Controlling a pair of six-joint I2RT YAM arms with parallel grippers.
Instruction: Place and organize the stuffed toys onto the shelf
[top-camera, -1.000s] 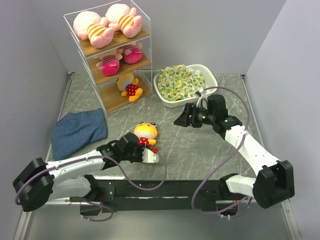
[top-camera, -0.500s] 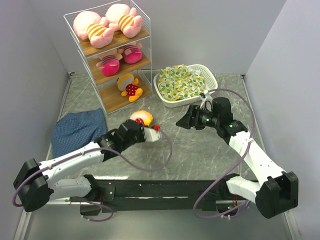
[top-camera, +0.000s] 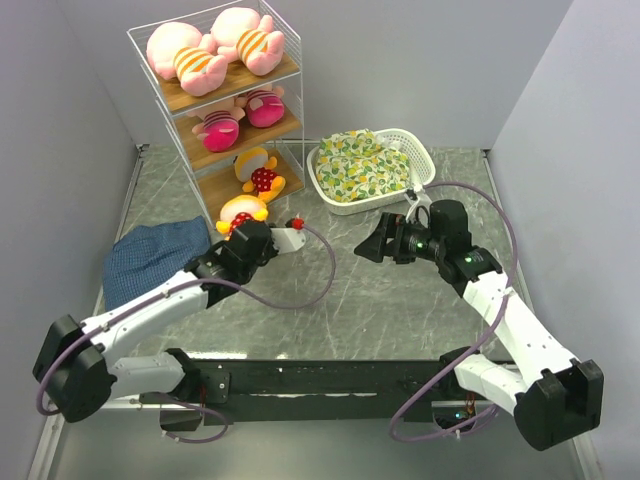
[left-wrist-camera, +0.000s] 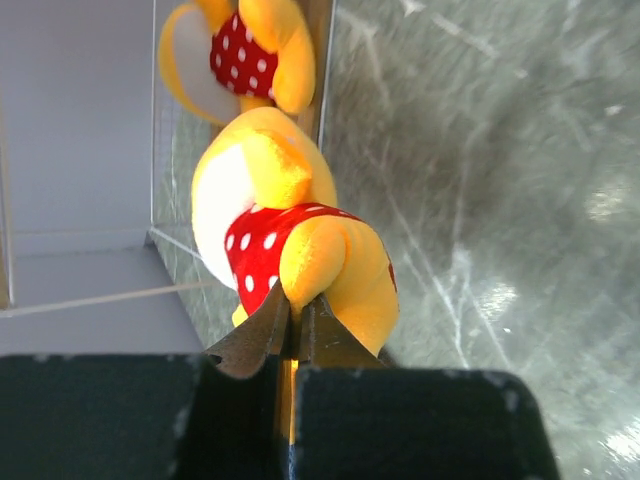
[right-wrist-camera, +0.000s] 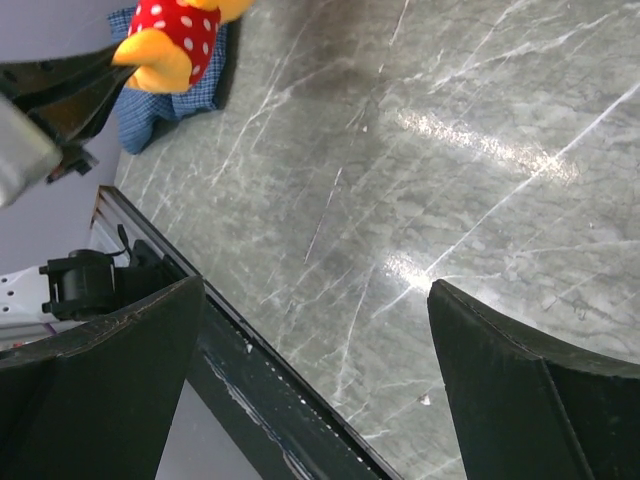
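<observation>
Stuffed toy (left-wrist-camera: 300, 250) (orange-yellow, polka-dot) clamped in left hand (left-wrist-camera: 295, 315) just outside bottom tier of shelf (top-camera: 243, 142); next, set it in beside twin (top-camera: 262, 175).

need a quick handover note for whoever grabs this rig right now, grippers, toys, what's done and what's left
Left gripper: shut on the last orange toy, holding it just in front of the shelf's bottom level.
Right gripper: open, holding nothing, over the table.
Shelf: pigs on the top level, dolls on the middle level, other orange toy on the bottom level.
Done: five of six toys are shelved.
Left: set the held toy on the bottom level beside its twin, then let go.
</observation>
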